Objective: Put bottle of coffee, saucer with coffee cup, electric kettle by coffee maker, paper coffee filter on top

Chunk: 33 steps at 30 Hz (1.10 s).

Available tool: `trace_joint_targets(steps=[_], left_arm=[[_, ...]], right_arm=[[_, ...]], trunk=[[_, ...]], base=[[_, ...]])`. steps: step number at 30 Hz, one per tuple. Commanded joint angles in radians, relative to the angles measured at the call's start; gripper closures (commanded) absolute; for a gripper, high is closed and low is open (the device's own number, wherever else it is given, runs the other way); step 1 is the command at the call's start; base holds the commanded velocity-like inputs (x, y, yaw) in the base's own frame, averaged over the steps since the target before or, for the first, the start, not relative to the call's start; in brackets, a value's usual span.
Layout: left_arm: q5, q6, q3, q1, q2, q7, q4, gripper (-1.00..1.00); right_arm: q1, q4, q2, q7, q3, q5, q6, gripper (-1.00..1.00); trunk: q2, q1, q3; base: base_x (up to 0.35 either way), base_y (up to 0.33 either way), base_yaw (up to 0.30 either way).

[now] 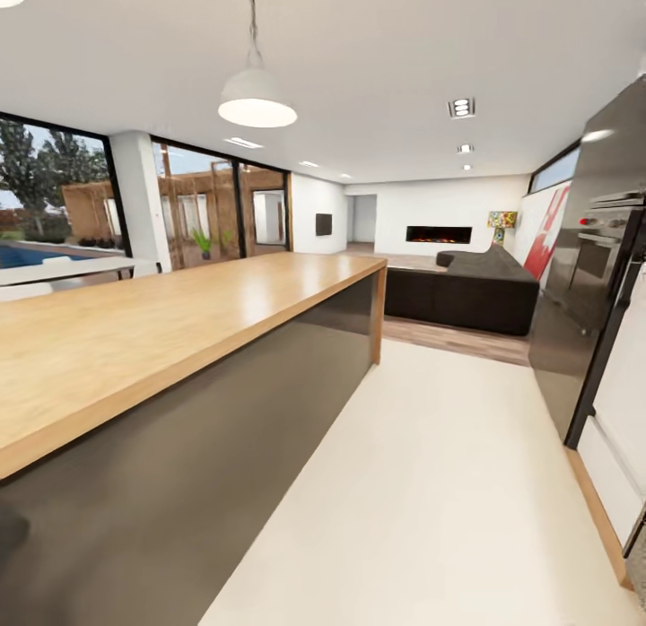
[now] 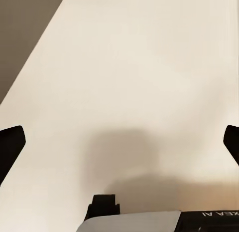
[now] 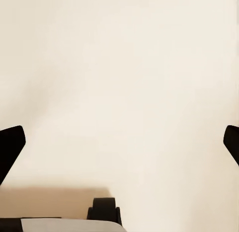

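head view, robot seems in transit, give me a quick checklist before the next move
1. Left hand empty and open: ok, fingers spread, pale floor between them.
2. Right hand empty and open: ok, same.
3. Floor ahead free of obstacles: ok.
4. Clearance to the island on the left: cannot tell, its dark side runs close.
5. Clearance to the oven wall on the right: ok.
6. Coffee items located: not ok, the island top is bare.

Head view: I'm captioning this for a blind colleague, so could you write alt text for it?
A long wooden island table with dark sides runs along the left of a pale kitchen floor. A built-in oven stands on the right, and a dark sofa and wall fireplace lie beyond.
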Motion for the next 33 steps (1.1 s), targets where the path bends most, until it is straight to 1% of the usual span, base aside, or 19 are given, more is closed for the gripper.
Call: trace_joint_targets(steps=[1, 33], left_arm=[[-0.001, 0.000, 0.001, 0.001, 0.000, 0.000, -0.002, -1.00], [-0.001, 0.000, 0.005, 0.001, 0.000, 0.000, -0.002, -1.00]], right_arm=[[0.000, 0.000, 0.000, 0.000, 0.000, 0.002, 0.000, -1.00], [0.000, 0.000, 0.000, 0.000, 0.000, 0.002, -0.001, -1.00]], trunk=[[-0.001, 0.000, -0.001], [-0.001, 0.000, 0.010]], base=[[0.075, 0.000, -0.191], [0.007, 0.000, -0.247]])
